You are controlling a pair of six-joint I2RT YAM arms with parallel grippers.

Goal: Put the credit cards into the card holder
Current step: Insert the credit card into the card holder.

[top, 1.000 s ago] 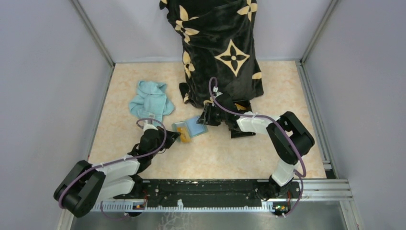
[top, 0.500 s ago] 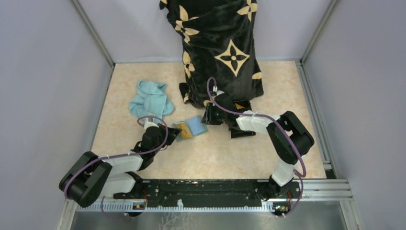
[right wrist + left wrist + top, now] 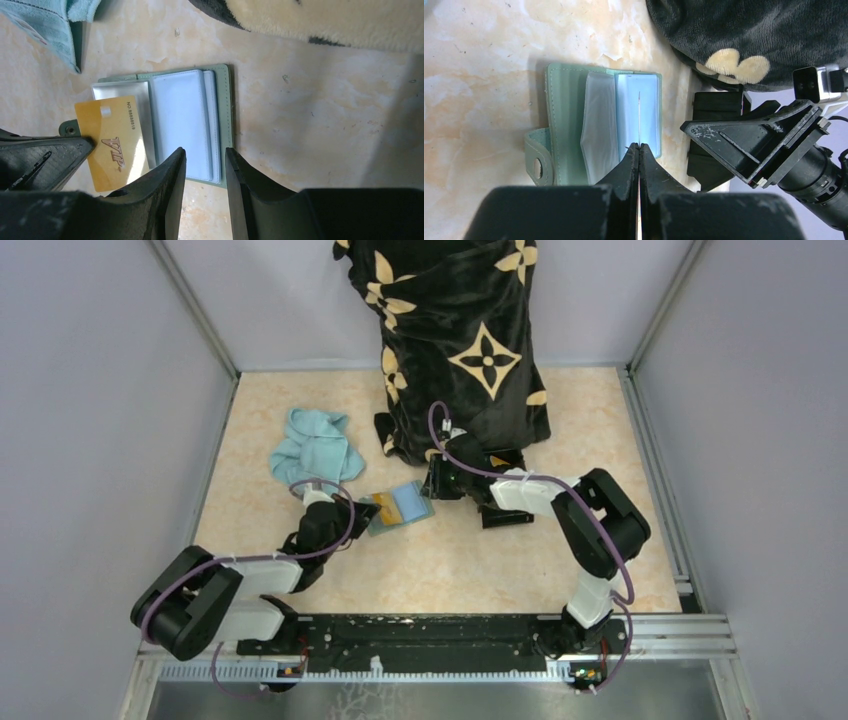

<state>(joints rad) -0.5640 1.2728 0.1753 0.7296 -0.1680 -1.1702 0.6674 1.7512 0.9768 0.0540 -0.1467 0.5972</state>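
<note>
The sage-green card holder point(image 3: 404, 506) lies open on the table, its clear sleeves point(image 3: 182, 120) facing up. My left gripper point(image 3: 639, 146) is shut on a tan-orange credit card point(image 3: 116, 142) printed "VIP". The card stands on edge, so the left wrist view shows it only as a thin line point(image 3: 639, 112) over the holder point(image 3: 566, 125). It reaches over the holder's left sleeve. My right gripper point(image 3: 205, 152) hovers over the holder's near right edge, jaws apart with only the holder's edge and table showing between them. Another credit card shows in the black box.
A light blue cloth point(image 3: 315, 448) lies at the back left. A large black cloth with tan flowers point(image 3: 460, 340) hangs at the back centre. A black box point(image 3: 719, 107) sits beside the holder under the right arm, whose finger point(image 3: 749, 145) crosses the left wrist view.
My left gripper has moved slightly towards the back, bringing the credit card further over the holder. The right gripper has narrowed a little.
</note>
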